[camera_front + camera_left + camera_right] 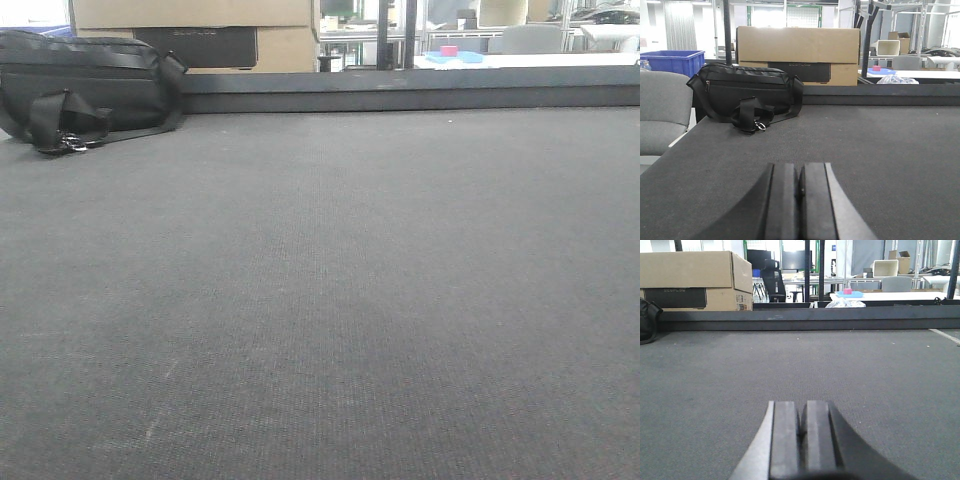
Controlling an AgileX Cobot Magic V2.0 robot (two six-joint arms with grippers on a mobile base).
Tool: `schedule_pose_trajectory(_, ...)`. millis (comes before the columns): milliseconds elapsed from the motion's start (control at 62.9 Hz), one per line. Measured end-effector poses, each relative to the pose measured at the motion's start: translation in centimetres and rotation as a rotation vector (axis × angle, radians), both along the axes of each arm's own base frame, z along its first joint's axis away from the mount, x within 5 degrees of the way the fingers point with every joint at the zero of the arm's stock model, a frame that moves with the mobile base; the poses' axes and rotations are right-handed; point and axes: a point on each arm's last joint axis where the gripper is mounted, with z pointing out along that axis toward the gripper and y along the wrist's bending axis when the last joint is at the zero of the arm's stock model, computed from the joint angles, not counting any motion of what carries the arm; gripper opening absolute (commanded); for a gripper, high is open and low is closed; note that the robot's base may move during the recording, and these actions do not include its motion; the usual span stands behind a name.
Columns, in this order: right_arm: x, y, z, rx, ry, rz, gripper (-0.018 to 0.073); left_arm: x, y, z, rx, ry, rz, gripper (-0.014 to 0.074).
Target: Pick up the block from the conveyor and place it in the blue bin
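The conveyor (330, 300) is a wide dark grey belt that fills the front view, and no block shows on it in any view. The blue bin (672, 61) stands far off at the left, beyond the belt's left edge, seen only in the left wrist view. My left gripper (800, 167) hangs low over the belt (880, 145), jaws pressed together with nothing between them. My right gripper (801, 405) is likewise shut and empty over the belt (865, 370). Neither gripper appears in the front view.
A black bag (80, 85) (747, 95) lies on the belt's far left corner. A cardboard box (797, 52) (690, 280) stands behind the raised back rail (400, 92). A grey seat (662, 107) is left of the belt. A small pink object (847, 291) sits on a distant table.
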Motion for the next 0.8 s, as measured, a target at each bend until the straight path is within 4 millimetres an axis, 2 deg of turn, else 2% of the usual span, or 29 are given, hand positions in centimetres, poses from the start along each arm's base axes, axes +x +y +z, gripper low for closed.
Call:
schedule_pose_trajectory(270, 0.0, 0.0, 0.0, 0.0, -0.005, 0.0, -0.0162, 0.0, 0.0, 0.0, 0.0, 0.0, 0.0, -0.0111)
schedule_pose_trajectory(509, -0.2, -0.1, 1.3, 0.066, -0.103, -0.002, -0.0162, -0.1, 0.0, 0.4, 0.0, 0.005, 0.0, -0.0111)
schedule_pose_trajectory(588, -0.6, -0.1, 3.3, 0.094, -0.141, 0.004, -0.0162, -0.4, 0.0, 2.0, 0.0, 0.006, 0.0, -0.0111)
schedule_pose_trajectory(700, -1.7, -0.1, 8.2, 0.112, -0.228, 0.017, -0.0162, -1.3, 0.0, 5.7, 0.0, 0.012, 0.0, -0.0111)
schedule_pose_trajectory(795, -1.4, 0.1, 10.5, 0.108, -0.153, 0.03, -0.0162, -1.4, 0.1, 8.5, 0.008, 0.077, 0.002, -0.0111)
